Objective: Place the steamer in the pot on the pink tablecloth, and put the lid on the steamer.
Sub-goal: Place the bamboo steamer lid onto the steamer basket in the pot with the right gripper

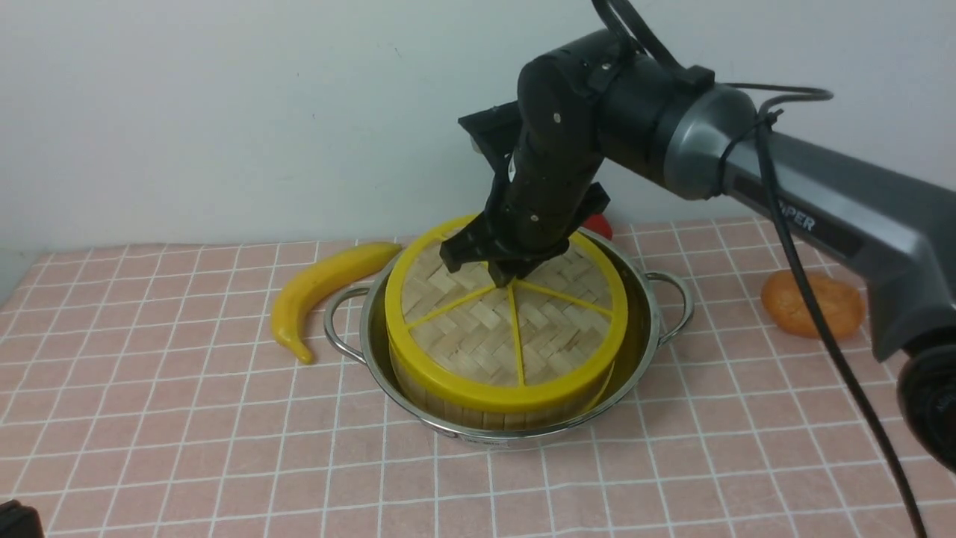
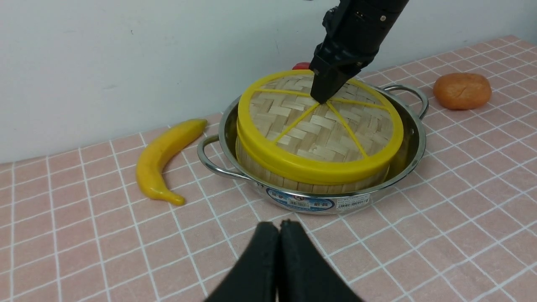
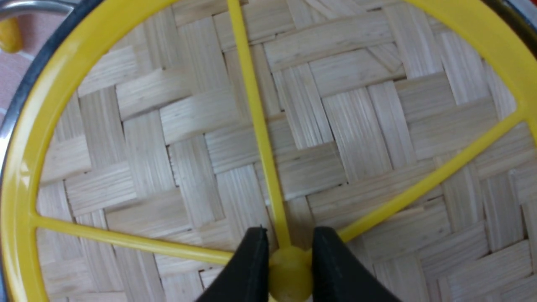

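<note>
Mid-frame, the right gripper [image 1: 500, 279] pinches the centre of the lid [image 1: 515, 332], apparently seated on the steamer [image 1: 463, 409] inside the pot [image 1: 644, 351]; releasing likely comes next, while the left gripper [image 2: 279, 224] is closed and empty.

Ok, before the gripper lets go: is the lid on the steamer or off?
On. The lid caps the steamer, yellow rim over its wall, inside the pot; the right gripper pinches the lid's hub.

A curved yellow banana [image 1: 321, 288] lies at nine o'clock from the scene's middle. A wrinkled orange bread roll sits at three. A small red thing [image 1: 599, 224], mostly hidden, shows near one, before the white wall [image 1: 224, 112].
</note>
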Tool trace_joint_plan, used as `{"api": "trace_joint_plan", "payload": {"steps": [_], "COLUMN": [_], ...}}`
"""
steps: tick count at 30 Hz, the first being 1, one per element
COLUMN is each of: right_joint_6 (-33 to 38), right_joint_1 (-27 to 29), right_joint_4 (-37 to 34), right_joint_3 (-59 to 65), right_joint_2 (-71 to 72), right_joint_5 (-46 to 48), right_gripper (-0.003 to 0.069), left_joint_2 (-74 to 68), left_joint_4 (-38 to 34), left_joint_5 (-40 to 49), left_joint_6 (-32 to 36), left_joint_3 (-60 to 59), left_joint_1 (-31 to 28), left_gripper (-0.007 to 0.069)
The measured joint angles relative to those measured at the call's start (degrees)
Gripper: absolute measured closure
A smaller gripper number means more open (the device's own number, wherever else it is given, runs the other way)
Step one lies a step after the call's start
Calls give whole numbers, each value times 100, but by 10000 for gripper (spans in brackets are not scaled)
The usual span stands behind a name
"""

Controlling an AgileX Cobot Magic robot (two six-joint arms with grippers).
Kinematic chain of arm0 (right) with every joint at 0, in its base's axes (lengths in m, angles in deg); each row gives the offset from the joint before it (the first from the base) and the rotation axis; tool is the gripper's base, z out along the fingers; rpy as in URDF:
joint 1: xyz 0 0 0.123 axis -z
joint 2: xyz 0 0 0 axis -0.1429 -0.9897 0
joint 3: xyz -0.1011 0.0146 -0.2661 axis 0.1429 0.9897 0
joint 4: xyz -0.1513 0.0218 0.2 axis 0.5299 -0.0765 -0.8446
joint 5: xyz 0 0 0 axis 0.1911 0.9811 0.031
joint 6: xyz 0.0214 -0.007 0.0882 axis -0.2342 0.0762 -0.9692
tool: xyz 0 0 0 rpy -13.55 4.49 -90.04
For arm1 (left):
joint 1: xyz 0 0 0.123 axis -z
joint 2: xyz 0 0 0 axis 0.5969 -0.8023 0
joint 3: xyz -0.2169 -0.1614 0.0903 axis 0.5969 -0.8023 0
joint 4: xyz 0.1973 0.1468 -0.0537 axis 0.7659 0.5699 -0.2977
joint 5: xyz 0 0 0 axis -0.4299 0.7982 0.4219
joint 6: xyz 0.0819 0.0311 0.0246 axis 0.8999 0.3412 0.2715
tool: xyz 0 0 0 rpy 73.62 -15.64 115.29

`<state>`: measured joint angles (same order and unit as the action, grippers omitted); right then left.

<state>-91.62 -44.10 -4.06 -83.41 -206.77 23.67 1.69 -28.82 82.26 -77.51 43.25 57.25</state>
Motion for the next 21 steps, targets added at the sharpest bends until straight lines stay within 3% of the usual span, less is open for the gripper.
{"api": "trace_joint_plan", "payload": {"steps": [21], "right_joint_6": [11], "right_joint_1": [0], "right_joint_4": [74], "right_joint_3": [-442], "right_joint_2": [-329], "right_joint_5": [30], "right_gripper": [513], "left_joint_2": [0], "left_joint_4": [11], "left_joint_5": [0], "left_joint_6": [0], "left_joint_3": [0], "left_joint_1": [0], "left_gripper": [626]}}
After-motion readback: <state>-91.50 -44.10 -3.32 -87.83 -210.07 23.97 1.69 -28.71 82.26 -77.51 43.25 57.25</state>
